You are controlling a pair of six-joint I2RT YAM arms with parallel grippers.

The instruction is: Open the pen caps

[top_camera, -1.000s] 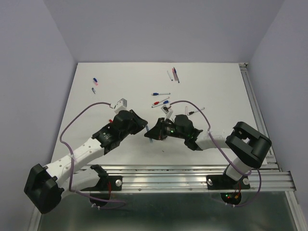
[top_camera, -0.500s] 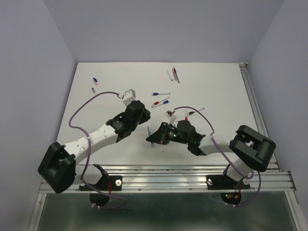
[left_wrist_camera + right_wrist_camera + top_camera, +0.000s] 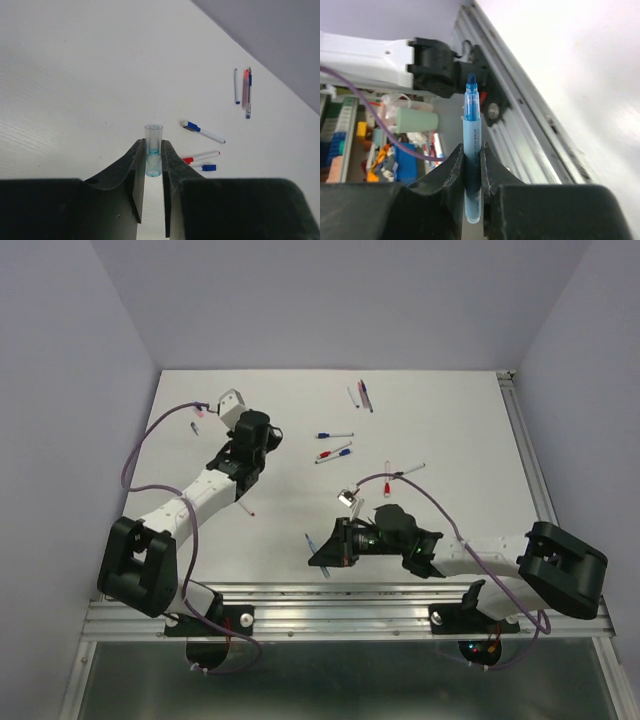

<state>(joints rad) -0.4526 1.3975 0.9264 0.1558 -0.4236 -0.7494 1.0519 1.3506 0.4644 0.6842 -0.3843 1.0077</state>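
- Pen cap [image 3: 153,136] and blue pen [image 3: 472,112] are held well apart above the white table [image 3: 450,420].
- Right gripper [image 3: 471,152] clamps the blue pen's barrel near the table's near edge, tip bare.
- Left gripper [image 3: 153,147] pinches the cap's base between its fingertips, farther out.
- Cap: short clear tube, blue-tinted, open end outward.

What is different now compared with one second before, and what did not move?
The left end effector, gripping the small translucent blue plastic cap, swung away toward the far left of the white table. The right end effector, gripping the slim blue uncapped pen, pulled back toward the near edge, so the two are now well apart. The loose white pens farther out stayed put.
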